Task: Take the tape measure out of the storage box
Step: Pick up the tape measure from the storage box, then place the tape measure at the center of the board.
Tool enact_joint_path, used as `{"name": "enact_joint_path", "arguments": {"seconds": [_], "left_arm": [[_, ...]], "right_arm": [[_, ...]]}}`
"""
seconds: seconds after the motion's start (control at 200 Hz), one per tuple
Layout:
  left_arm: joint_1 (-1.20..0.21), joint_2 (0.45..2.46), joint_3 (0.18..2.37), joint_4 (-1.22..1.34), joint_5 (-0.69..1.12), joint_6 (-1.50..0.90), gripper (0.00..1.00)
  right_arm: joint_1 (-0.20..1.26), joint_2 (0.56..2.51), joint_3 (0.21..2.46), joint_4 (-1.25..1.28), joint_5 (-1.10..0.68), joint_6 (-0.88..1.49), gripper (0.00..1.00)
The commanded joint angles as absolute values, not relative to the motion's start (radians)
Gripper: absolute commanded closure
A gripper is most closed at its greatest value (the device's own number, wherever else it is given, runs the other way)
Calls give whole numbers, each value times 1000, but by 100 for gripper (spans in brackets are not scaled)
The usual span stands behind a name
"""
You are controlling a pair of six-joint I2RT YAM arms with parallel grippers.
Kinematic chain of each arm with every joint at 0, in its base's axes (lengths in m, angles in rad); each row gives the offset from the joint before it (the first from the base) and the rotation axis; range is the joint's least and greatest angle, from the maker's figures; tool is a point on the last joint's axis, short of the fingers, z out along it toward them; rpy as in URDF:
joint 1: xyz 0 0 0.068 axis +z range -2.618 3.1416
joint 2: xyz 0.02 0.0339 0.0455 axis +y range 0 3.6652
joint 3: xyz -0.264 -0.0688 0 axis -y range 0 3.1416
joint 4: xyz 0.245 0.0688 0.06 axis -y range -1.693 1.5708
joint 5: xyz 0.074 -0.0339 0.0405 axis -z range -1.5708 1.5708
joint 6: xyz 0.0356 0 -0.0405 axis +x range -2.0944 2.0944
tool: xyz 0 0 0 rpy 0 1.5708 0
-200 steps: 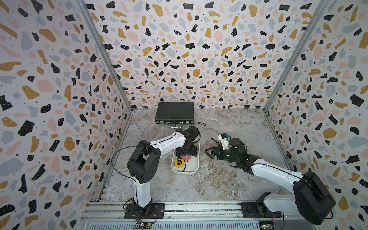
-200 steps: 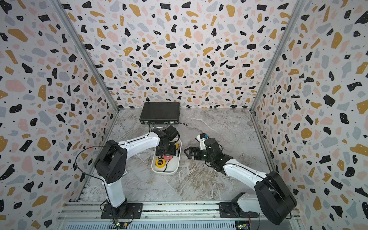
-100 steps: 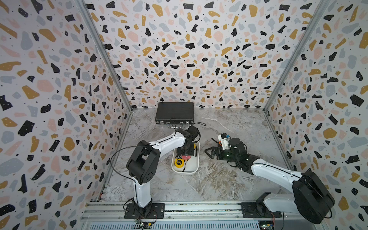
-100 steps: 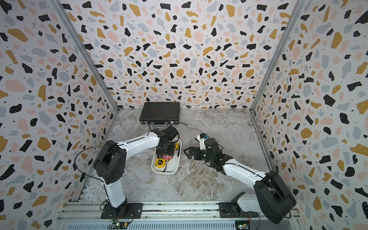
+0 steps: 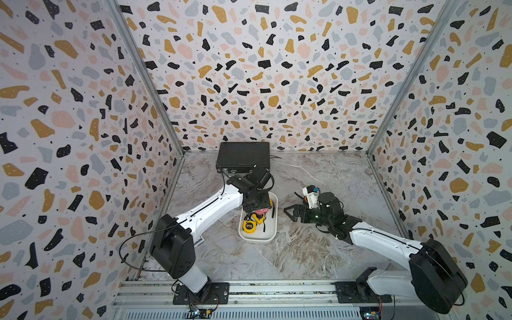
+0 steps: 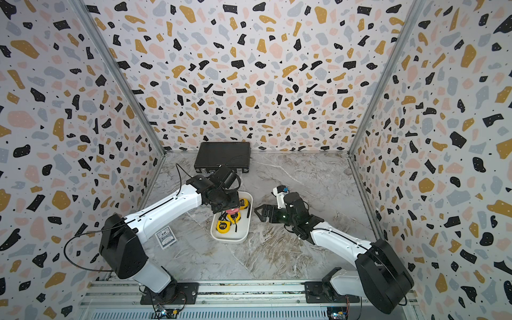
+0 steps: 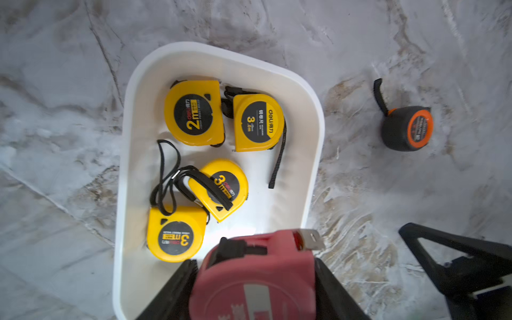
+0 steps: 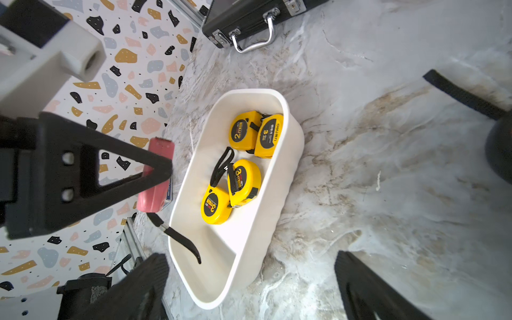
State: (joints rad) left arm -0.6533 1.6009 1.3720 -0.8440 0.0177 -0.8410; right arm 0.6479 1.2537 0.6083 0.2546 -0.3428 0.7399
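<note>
We count four yellow tape measures (image 7: pixel 194 112) lying in the white storage box (image 7: pixel 310 91), and a fifth, the red tape measure (image 7: pixel 255 277), clenched between the left fingers (image 7: pixel 177 291) over the box's middle; one black-and-orange tape measure (image 7: pixel 406 128) sits on the desk (image 5: pixel 318 249) at the box's three o'clock; the right fingers (image 5: pixel 289 213) stand released nearby; one black briefcase (image 5: pixel 243 156) lies at twelve o'clock.

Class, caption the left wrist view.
Left claw grips a red tape measure above the white storage box holding four yellow ones.
</note>
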Motion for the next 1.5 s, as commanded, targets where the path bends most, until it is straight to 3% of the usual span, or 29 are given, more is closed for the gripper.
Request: {"name": "enact_joint_path", "arguments": {"seconds": [0.0, 0.701, 1.171, 1.497], "left_arm": [[-666, 1582, 1420, -768, 78, -958, 78], [-734, 1673, 1498, -629, 179, -1113, 91], [-744, 1584, 1377, -496, 223, -1211, 98], [-744, 1568, 1327, -439, 254, -1241, 98]], "right_arm": [[671, 1197, 607, 311, -307, 716, 1], [701, 1212, 577, 510, -244, 699, 4], [701, 1259, 545, 633, -220, 720, 31], [700, 1258, 525, 662, -234, 738, 67]]}}
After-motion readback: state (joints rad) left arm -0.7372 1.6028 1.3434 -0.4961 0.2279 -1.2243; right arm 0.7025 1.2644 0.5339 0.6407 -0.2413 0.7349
